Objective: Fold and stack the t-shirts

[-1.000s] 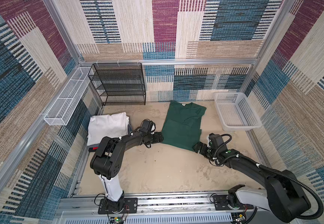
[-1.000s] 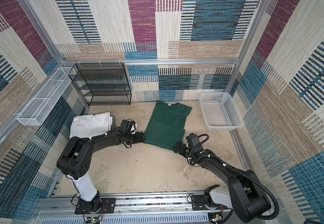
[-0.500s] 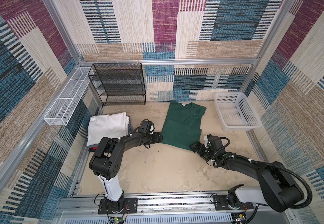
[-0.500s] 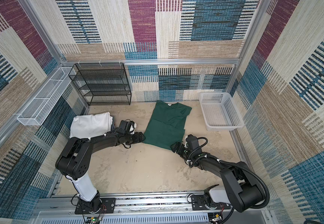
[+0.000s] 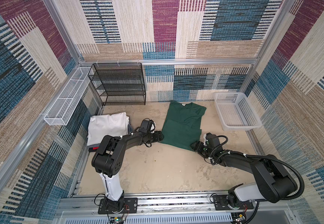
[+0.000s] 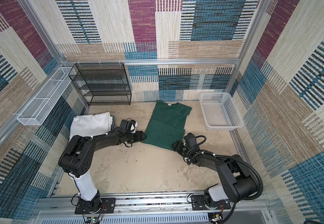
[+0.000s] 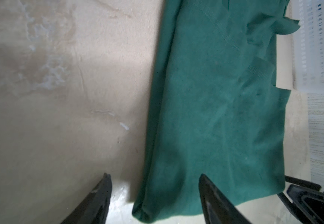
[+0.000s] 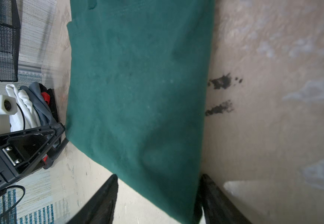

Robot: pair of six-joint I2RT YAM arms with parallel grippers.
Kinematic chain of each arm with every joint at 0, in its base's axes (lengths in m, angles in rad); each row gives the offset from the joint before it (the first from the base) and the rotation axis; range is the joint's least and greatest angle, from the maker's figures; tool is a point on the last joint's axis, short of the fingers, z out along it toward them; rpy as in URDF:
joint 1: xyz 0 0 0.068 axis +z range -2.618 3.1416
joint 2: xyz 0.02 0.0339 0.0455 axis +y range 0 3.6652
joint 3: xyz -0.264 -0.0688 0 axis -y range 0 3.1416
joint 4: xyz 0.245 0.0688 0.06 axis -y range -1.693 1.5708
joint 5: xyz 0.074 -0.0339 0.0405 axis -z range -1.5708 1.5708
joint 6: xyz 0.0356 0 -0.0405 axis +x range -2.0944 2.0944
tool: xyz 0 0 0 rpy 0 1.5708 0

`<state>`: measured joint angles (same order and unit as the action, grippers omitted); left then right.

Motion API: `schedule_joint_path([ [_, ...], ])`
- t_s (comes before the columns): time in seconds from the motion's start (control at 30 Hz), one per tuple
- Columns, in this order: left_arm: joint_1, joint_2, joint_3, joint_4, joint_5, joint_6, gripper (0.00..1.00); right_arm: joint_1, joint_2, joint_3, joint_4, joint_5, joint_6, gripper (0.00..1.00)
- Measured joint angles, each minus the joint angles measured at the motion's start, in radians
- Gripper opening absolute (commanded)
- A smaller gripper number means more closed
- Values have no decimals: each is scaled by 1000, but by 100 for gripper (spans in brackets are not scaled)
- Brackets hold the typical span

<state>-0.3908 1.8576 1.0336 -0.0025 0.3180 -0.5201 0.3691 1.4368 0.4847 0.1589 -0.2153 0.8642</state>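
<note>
Nearest: both arm bases sit on the aluminium rail [image 5: 176, 200]. Beyond it is the bare, stained beige tabletop [image 5: 167, 168].

Left gripper [image 7: 154, 174]: low over the table at the near left hem corner of the dark green short-sleeved cotton t-shirt [image 5: 182, 124]. Its jaws stand apart. In the left wrist view the corner lies in the gap; one black finger [image 7: 99, 195] is clear of the cloth, the other overlaps it.

Right gripper [image 8: 159, 175]: low at the near right hem corner of the same shirt, jaws also apart. The right wrist view shows the corner between the fingers, with one finger at the cloth's side edge.

The green shirt lies flat on the table, centre-right, in a long narrow shape. Its hem is near and its collar far, with a small white neck label [image 5: 183, 104] at the collar.

Left of it, apart, the stack of folded t-shirts [image 5: 107, 126] sits by the left wall. White is on top, with grey [image 8: 38, 100] and black/red [image 8: 46, 97] layers beneath.

Far right: white perforated plastic basket [image 5: 240, 127], near the shirt's sleeve.

Far left: black wire-mesh shelf rack [image 5: 118, 85] against the back wall. A white wire-mesh trough [image 5: 68, 97] hangs on the left wall.
</note>
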Motion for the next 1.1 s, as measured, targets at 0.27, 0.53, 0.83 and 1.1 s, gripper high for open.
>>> schedule_joint_path([
  [0.27,0,27,11,27,6,-6,51,0,23,17,-8,26,-2,54],
  [0.53,0,53,4,46,33,-35,7,-2,73,47,-22,38,-21,24],
  [0.83,-3,30,-5,-18,50,-45,0,-2,108,94,-69,39,-58,0],
  [1.1,-5,-3,-11,-93,43,-45,0,0,51,89,-158,41,-100,0],
])
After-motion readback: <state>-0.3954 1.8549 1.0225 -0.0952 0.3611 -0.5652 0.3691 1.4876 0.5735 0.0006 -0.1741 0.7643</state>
